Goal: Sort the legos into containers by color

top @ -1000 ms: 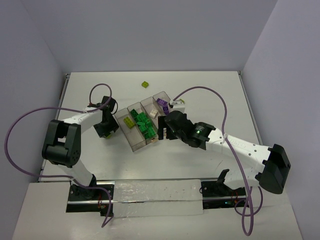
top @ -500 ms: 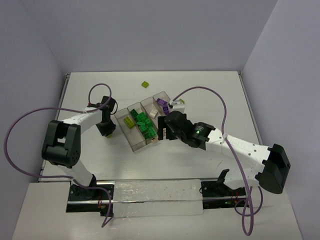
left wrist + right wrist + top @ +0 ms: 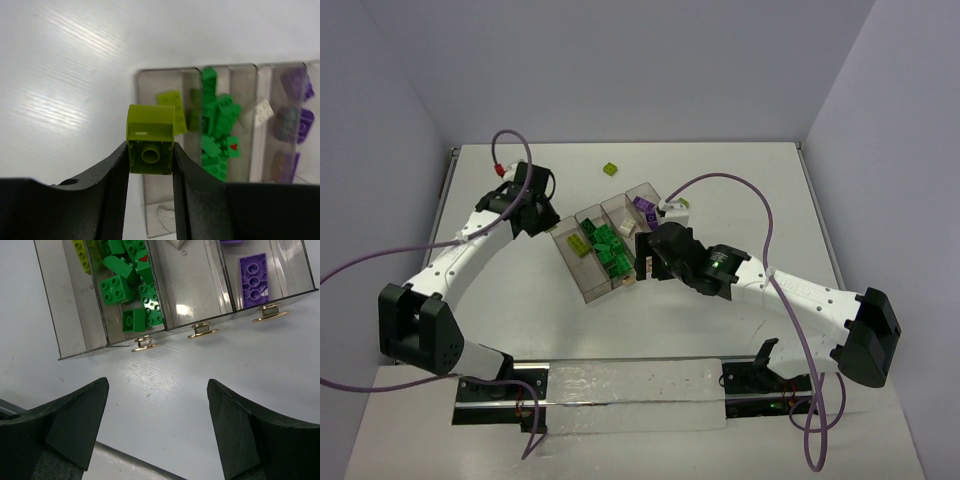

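My left gripper [image 3: 150, 161] is shut on a yellow-green lego [image 3: 150, 145], held underside toward the camera above the table, just left of the containers [image 3: 160, 210]. In the top view the left gripper [image 3: 540, 215] hangs by the tray's [image 3: 590, 287] far-left corner. The leftmost compartment holds a yellow-green lego [image 3: 170, 100]. The one beside it holds a pile of dark green legos [image 3: 217, 130], followed by a white lego [image 3: 262, 112] and purple legos [image 3: 292, 110]. My right gripper [image 3: 157, 387] stands open over bare table at the tabbed end [image 3: 200, 331], nothing between its fingers.
One loose yellow-green lego [image 3: 611, 169] lies on the table behind the tray. The right gripper [image 3: 642, 262] sits close against the tray's near-right side. Grey walls enclose the white table on three sides.
The left gripper shut on the yellow-green lego beside the tray, then rose and moved toward the back with it. The right arm has not moved.
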`<state>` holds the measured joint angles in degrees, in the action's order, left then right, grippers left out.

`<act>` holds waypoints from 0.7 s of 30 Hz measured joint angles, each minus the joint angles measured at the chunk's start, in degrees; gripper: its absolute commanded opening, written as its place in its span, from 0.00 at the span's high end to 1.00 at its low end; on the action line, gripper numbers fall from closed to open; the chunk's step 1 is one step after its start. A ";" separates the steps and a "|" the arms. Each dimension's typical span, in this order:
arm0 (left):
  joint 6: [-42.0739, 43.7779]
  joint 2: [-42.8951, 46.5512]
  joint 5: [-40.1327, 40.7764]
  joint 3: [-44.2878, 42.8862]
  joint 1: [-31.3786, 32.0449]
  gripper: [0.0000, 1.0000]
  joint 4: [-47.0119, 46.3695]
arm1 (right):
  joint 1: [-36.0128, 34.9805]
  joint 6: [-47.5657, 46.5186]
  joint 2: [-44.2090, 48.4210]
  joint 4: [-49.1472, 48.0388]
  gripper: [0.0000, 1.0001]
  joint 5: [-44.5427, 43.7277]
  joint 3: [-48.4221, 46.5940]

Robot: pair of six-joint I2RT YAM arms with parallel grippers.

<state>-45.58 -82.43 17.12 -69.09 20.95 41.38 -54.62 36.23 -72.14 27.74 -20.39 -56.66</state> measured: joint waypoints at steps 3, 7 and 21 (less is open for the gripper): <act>-0.10 -2.00 -1.35 -0.60 2.64 0.84 -0.80 | -0.02 0.16 0.00 0.05 0.13 -0.16 -0.02; -0.48 -5.95 -3.30 -0.41 3.92 0.76 -1.99 | -0.14 0.26 0.00 0.27 0.13 -0.36 -0.01; -2.06 -7.61 -4.14 0.98 4.44 0.14 -2.90 | -0.23 0.35 0.00 0.62 0.13 -0.62 -0.02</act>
<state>-47.64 -90.04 12.98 -68.11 25.38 38.47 -54.85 36.58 -72.14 28.36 -21.02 -56.69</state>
